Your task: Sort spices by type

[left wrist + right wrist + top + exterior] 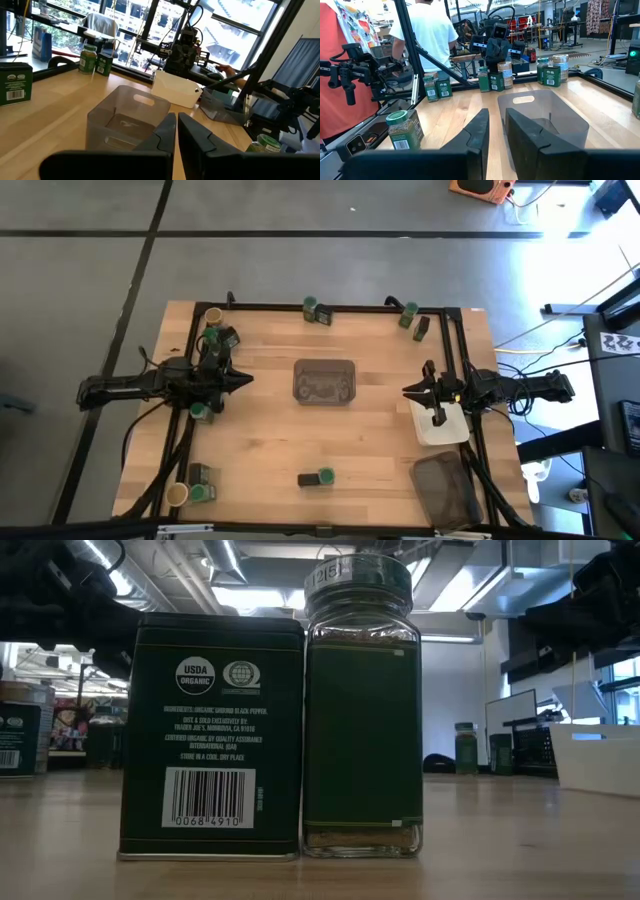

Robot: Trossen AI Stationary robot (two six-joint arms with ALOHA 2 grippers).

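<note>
Spices sit scattered round the edges of the wooden table point(260, 450) in the high view: we see a jar and tin pair point(318, 310) at the far edge, another pair point(412, 320) toward the far right corner, a cluster point(217, 335) at the far left, a green-lidded jar point(201, 411) just beside the left arm, a group point(197, 485) at the near left corner, and a tin with a jar point(316, 478) at the near edge. The grey tray point(324, 381) lies mid-table between the arms. The left gripper point(243, 378) points at it with fingers shut and empty; the right gripper point(410, 391) faces it from above the white tray point(442, 424), slightly open and also empty.

From the low view, we face a dark tin point(211, 740) touching a green-lidded jar point(361, 710) (both upright).

At the left wrist, we see closed fingers point(165, 137) before the grey tray point(125, 112).

At the right wrist, slightly open fingers point(477, 132) with the tray point(545, 117) ahead and a jar point(404, 130) to one side.
</note>
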